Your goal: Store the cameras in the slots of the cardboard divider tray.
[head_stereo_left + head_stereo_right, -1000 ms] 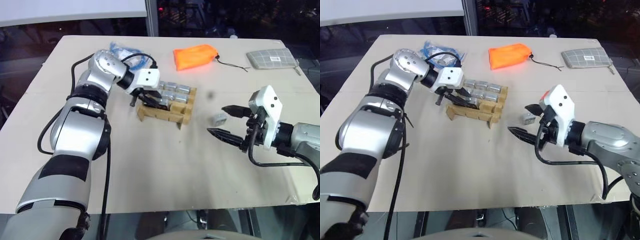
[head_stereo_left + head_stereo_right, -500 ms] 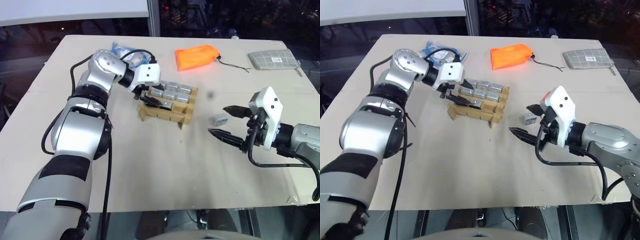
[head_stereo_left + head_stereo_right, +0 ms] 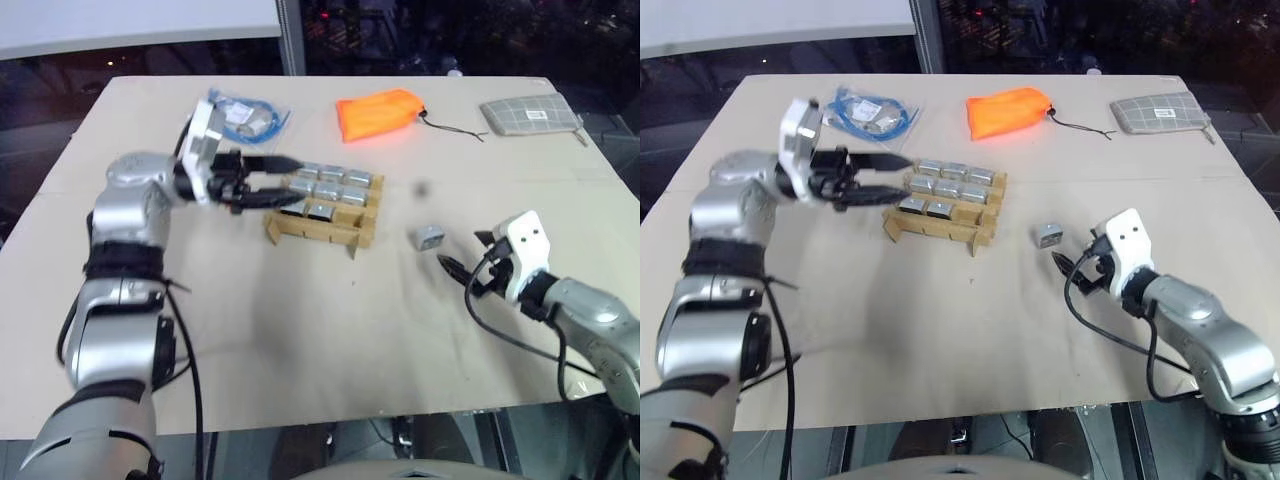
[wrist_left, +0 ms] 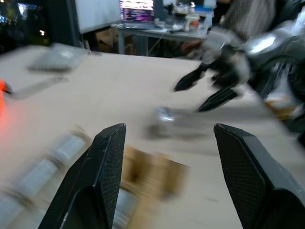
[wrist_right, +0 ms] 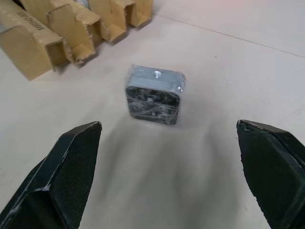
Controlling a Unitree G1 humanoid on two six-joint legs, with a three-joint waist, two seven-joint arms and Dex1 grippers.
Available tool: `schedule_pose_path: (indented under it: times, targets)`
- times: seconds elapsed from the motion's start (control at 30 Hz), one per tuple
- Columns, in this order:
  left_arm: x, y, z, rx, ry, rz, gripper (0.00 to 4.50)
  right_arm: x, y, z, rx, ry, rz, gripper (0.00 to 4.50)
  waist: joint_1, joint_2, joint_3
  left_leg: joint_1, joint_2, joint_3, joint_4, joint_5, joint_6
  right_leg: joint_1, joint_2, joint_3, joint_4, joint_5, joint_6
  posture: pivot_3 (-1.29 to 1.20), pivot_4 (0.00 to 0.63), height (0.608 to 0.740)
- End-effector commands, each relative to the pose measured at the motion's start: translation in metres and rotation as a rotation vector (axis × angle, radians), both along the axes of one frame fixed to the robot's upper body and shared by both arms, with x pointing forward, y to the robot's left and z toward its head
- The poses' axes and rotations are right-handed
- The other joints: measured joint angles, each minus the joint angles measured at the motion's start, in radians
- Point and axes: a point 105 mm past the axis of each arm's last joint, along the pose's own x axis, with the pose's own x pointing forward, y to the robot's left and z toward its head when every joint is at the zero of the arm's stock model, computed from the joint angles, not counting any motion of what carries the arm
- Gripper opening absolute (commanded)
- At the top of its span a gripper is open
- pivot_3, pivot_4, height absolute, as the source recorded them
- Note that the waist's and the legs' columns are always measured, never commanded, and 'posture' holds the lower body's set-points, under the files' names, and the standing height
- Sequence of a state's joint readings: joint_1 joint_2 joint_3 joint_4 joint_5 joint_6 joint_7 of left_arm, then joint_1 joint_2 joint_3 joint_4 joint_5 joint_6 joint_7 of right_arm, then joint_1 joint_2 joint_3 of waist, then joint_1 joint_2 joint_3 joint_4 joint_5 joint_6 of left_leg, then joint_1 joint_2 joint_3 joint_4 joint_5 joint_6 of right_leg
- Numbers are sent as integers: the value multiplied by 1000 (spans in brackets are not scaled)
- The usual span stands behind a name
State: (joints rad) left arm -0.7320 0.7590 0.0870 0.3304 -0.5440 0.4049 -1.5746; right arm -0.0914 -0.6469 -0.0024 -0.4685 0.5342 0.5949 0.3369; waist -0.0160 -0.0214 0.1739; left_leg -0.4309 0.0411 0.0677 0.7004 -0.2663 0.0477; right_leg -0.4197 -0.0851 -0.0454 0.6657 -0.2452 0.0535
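The cardboard tray (image 3: pixel 940 210) sits near the middle of the tan surface (image 3: pixel 940 340), and it serves as the reference for everything else. Eight cameras (image 3: pixel 950 180) are lodged in its slots: three side by side in the far row, three in the middle row, and two more in the row nearest the robot (the remaining slot is bare cardboard). A ninth camera (image 3: pixel 1048 235) lies loose on the surface to the right of the tray, apart from it; in the right wrist view this loose camera (image 5: pixel 153 96) shows a dark square face and a silver top edge, lying flat with the tray's cardboard strips (image 5: pixel 71 28) beyond it.

The left gripper (image 3: pixel 275 178) hovers at the tray's left side, pointing across toward it, its two black fingers parted and holding nothing; the fingertips reach about to the tray's left edge. The right gripper (image 3: pixel 1072 265) is low over the surface to the right of the tray, just past the loose camera and aimed at it, jaws spread wide and empty, not touching the camera.

Beyond the tray, toward the far edge of the surface, lie three other things: one clear bag with a blue cable (image 3: pixel 868 110) to the far left, one orange pouch (image 3: pixel 1008 110) straight behind, and one grey checked pouch (image 3: pixel 1160 110) at the far right.
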Motion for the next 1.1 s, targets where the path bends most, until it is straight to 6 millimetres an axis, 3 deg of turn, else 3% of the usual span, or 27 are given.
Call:
schedule_pose_path:
  times: [0.03, 0.27, 0.37, 0.57, 0.77, 1.1]
  targets:
    - [-26, 1, 14, -13, -26, 20, 3021, 0, -16, 16, -119, -112, 85, 4500, 6, 0, 0, 1, 0, 0, 0, 0, 0, 1, 0, 0, 0, 0, 1, 0, 150, 740]
    - [-61, 0, -1, -35, 52, 102, 3021, 13, -38, 17, -209, -53, 378, 4500, 13, 0, 0, 12, 0, 2, 1, -1, 2, 12, -1, 3, -3, 2, 3, 0, 150, 740]
    - [-71, 6, -26, 117, 93, 153, 3021, 35, -40, 17, -249, -15, 495, 4500, -6, 1, 1, 17, 0, 3, 1, -3, 5, 15, 1, 4, -2, 2, 3, 0, 150, 740]
    - [-74, 12, -39, 238, 66, 202, 3021, 72, -38, 17, -357, 54, 589, 4500, 0, 4, 3, 16, 1, 6, 0, 0, 0, 12, 3, 7, -2, 2, 2, 0, 150, 740]
    - [-71, 13, -33, 290, -1, 242, 3021, 86, -16, 16, -430, 104, 720, 4500, 3, 5, 3, 15, 0, 8, -4, 0, 0, 10, 2, 8, -4, 2, 2, 0, 150, 740]
    - [-79, 5, -14, 269, -106, 254, 3021, 91, -2, 19, -472, 137, 804, 4500, -3, 5, 3, 15, -1, 9, -9, 0, -1, 8, 0, 9, -5, 2, 2, 0, 150, 740]
